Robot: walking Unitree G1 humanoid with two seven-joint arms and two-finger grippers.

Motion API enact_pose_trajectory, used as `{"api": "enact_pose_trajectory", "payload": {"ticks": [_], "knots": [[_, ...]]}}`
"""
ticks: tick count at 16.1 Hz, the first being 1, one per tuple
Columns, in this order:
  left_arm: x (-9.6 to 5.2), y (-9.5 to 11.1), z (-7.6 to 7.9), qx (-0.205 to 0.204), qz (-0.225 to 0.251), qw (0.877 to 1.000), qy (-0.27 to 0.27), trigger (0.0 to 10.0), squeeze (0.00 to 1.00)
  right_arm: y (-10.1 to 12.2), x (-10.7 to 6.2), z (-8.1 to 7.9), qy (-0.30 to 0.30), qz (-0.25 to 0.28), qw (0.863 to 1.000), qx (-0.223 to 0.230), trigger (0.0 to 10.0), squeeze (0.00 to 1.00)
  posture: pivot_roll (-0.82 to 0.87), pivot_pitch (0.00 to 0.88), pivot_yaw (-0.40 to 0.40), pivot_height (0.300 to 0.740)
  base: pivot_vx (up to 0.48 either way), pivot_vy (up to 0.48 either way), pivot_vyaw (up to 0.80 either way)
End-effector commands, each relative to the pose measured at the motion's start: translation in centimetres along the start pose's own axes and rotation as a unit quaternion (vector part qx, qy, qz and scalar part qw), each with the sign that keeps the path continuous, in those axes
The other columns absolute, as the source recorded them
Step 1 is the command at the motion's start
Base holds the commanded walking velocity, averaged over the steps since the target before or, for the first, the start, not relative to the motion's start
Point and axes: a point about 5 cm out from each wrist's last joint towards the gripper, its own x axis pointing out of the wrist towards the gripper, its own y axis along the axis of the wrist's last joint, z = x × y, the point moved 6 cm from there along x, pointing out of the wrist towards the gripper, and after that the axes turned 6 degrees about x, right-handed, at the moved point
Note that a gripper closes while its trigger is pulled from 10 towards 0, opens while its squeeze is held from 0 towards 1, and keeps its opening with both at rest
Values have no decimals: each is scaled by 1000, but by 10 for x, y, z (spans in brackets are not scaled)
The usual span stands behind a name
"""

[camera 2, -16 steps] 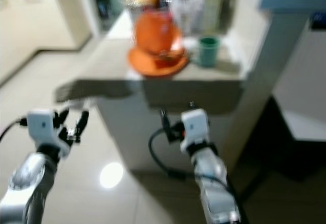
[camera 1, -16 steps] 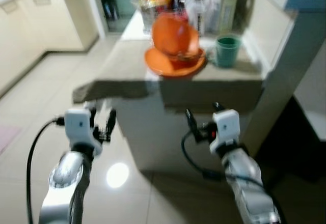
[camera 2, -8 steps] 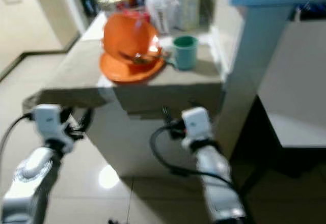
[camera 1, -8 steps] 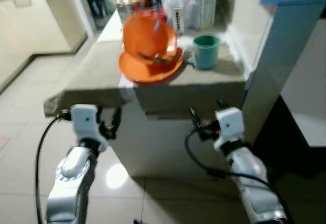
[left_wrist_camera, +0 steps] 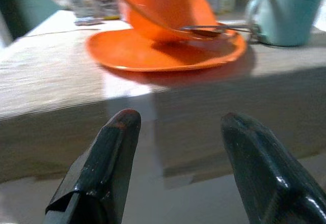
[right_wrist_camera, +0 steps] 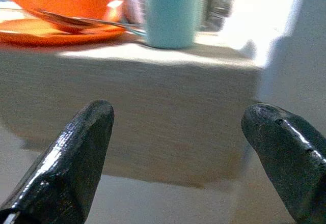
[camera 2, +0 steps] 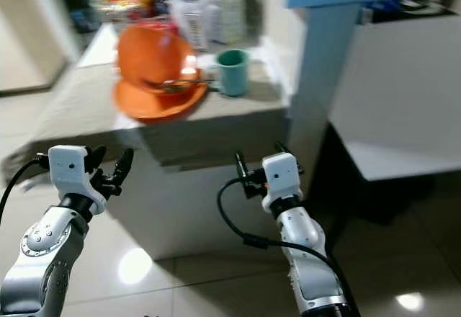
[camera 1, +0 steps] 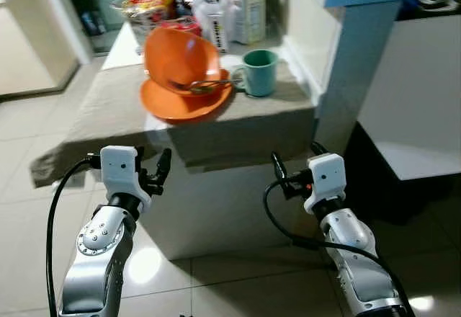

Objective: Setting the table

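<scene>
Kitchen with a glossy pale tiled floor (camera 1: 238, 288); at centre stands a white desk (camera 1: 216, 209) draped with a beige woven cloth (camera 1: 108, 108) whose front hem hangs over the near edge. Beside the desk's right edge rises a white pillar with a blue top (camera 1: 360, 50).

On the cloth, near the front edge, lies a flat orange plastic plate (camera 1: 173, 104). An orange plastic bowl (camera 1: 176, 57) rests on the plate, tilted up on its side with its hollow turned toward the near right corner. A metal spoon (camera 1: 205, 84) lies across the plate at the foot of the bowl, its handle reaching toward a teal ceramic mug (camera 1: 261, 70). The mug stands upright on the cloth just beside the plate, toward the desk's right edge, with its handle facing the plate.

Along the far edge of the desk stand a bowl of colourful packets (camera 1: 144, 0), a clear plastic container (camera 1: 212, 18) and a pale carton (camera 1: 241, 3); their details are too blurred to read.

The left pincer (camera 1: 149, 169) hovers in front of the near edge, at about the level of the desk top, in line with the plate; its two black fingers (left_wrist_camera: 102, 163) are spread apart and grip nothing. The right pincer (camera 1: 295, 164) hovers likewise before the near edge, in line with the mug; its fingers (right_wrist_camera: 76, 152) are spread wide and empty.
</scene>
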Motion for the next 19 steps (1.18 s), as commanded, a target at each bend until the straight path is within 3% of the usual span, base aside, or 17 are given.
{"api": "enact_pose_trajectory", "payload": {"ticks": [1,8,11,13,16,19], "knots": [[0,0,-4,7,-2,1000,4,10000,0,0,2,-3,4,2,1000,4,10000,0,-155,5,128,740,0,0,-681],[-2,2,-6,2,1,1000,23,10000,0,0,4,-2,3,2,1000,-5,10000,0,-143,0,119,740,0,0,-96],[-1,17,-11,-3,28,999,42,10000,0,18,7,1,-1,36,999,-10,10000,0,-143,0,118,740,0,0,0],[-2,31,-29,-27,53,995,79,10000,0,34,10,13,-29,64,998,-8,10000,0,-149,0,121,740,0,0,0],[-16,39,-51,-46,68,991,106,10000,0,36,3,28,-49,63,997,-9,10000,0,-159,0,128,740,0,0,0],[-37,28,-51,-61,42,991,108,10000,0,35,-3,33,-52,58,997,-12,10000,0,-164,0,130,740,0,0,0]]}}
